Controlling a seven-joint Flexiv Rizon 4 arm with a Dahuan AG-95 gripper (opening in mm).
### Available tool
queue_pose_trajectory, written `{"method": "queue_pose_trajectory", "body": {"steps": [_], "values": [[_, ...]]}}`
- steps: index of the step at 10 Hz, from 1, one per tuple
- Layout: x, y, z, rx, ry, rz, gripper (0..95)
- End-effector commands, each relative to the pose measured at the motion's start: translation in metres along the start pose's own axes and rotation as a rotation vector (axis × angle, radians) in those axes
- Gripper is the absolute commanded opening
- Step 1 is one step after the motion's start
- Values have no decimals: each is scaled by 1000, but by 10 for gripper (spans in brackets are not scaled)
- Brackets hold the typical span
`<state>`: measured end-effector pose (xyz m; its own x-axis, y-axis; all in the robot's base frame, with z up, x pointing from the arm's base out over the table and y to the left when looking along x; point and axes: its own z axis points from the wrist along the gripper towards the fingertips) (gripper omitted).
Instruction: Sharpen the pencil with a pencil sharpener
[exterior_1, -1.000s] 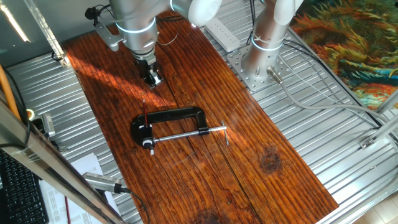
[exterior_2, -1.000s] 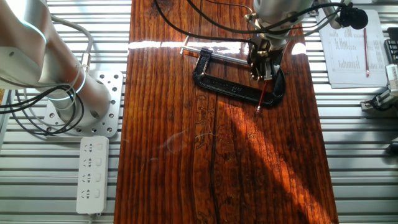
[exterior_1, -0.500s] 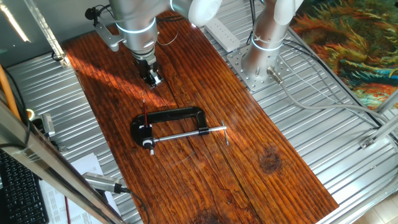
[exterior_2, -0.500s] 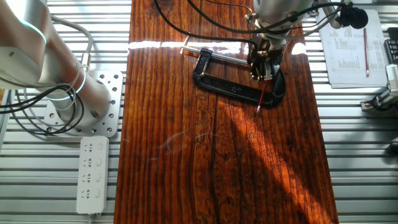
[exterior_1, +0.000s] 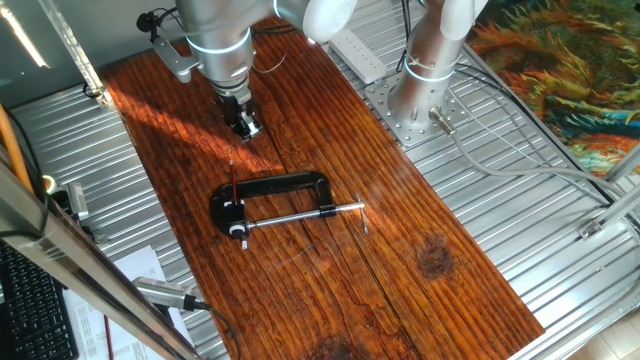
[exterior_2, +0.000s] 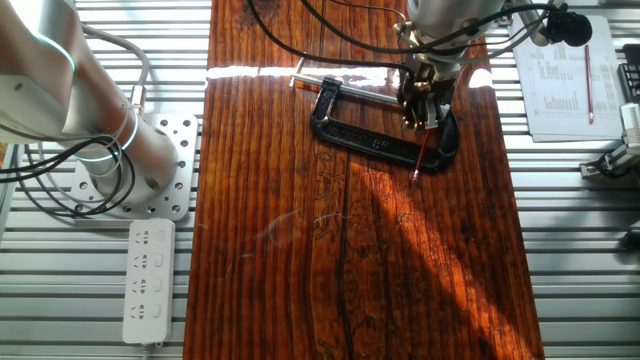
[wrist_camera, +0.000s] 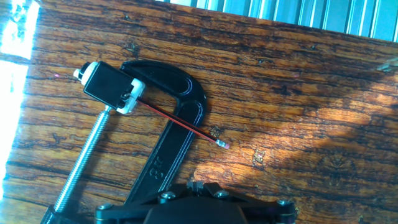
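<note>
The pencil (wrist_camera: 183, 124), a thin red stick, lies across the black C-clamp (wrist_camera: 163, 155), with one end in the pencil sharpener (wrist_camera: 106, 83). The sharpener is a small black block with a whitish piece, held at the end of the clamp's silver screw rod (wrist_camera: 81, 168). In one fixed view the pencil (exterior_1: 233, 181) sticks out of the clamp (exterior_1: 285, 184) toward my gripper (exterior_1: 246, 128). My gripper hangs above the board beyond the pencil's free end, apart from it. Its fingers are together with nothing between them in the hand view (wrist_camera: 195, 185). The other fixed view shows the gripper (exterior_2: 420, 118) over the clamp's end and the pencil (exterior_2: 422, 155).
The clamp lies on a dark wooden board (exterior_1: 330, 290) set on a ribbed metal table. The arm's base (exterior_1: 425, 90) stands at the left edge of the board. A white power strip (exterior_2: 147, 280) lies off the board. Papers (exterior_2: 570, 80) lie at the far right.
</note>
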<state>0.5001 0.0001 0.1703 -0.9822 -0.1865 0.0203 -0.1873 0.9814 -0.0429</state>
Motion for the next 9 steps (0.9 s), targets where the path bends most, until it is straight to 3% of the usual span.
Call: {"method": "queue_pose_trajectory", "body": {"steps": [1,9], "values": [[0,0,0,0,4,0,0],[0,0,0,-1,10,-4,0]]}}
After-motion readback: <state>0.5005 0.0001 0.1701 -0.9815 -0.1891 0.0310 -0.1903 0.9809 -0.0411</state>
